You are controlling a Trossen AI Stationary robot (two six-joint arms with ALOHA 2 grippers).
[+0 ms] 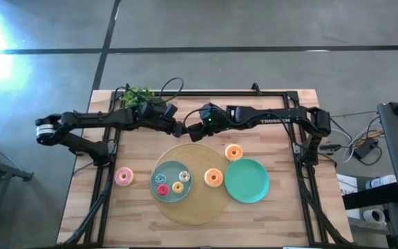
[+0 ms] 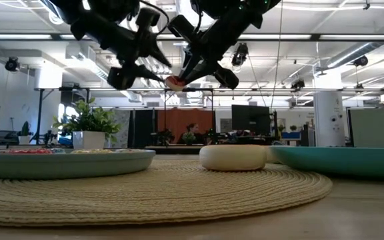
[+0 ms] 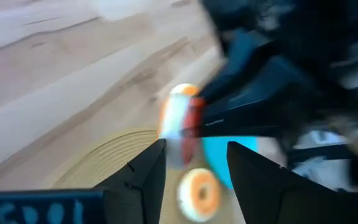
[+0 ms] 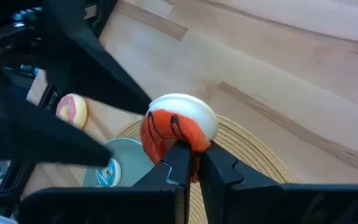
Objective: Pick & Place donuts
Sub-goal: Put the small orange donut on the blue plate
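A red-iced donut point(image 4: 178, 124) with a pale underside hangs in the air above the far rim of the round woven mat point(image 1: 188, 207). My right gripper point(image 4: 192, 163) reaches in from the table's right and is shut on it. My left gripper point(image 3: 194, 163) comes from the left and is open. The donut point(image 3: 180, 127) sits just ahead of the gap between its fingertips, untouched. In the low view both grippers meet high over the mat around the donut point(image 2: 175, 82). My right gripper pinches the red donut by its rim point(image 4: 190, 142) between its two fingers. The fingers slant down from the table's right. The donut is lifted clear of the table and stands tilted on edge, with the icing turned to one side.
A grey-blue plate point(image 1: 159, 169) on the mat holds several small donuts. An orange donut point(image 1: 213, 178) lies at the mat's right edge, and another point(image 1: 233, 151) lies on the wood. A pink donut point(image 1: 123, 176) lies left of the mat. A green plate point(image 1: 247, 181) sits to the right. A plant point(image 1: 138, 95) stands at the far edge.
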